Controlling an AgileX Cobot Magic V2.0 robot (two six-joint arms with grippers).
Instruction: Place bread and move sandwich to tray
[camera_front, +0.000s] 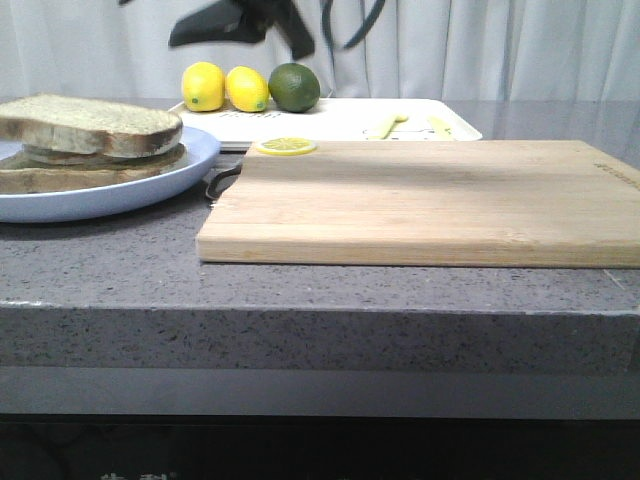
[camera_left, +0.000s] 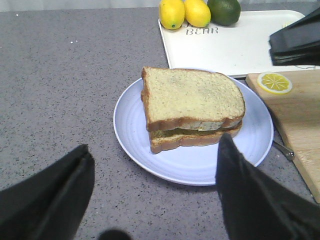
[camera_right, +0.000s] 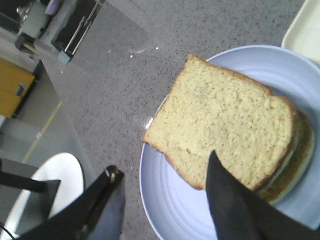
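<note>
Now | grey speckled counter (camera_front: 300, 290), white curtain (camera_front: 500, 45) behind | both arms' fingers spread, empty

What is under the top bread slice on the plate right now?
Under the bread a flatter, darker slice shows at the front edge, resting on the blue plate. Some filling between them is visible.

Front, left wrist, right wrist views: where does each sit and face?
Front view: low at table edge, facing forward over the cutting board toward the tray; a dark arm part shows at top.
Left wrist view: above the table, looking down on the sandwich; open left claw shows.
Right wrist view: over the plate, close on the bread; open right claw shows.
Shared: both wrist views show the sandwich on the plate.
</note>
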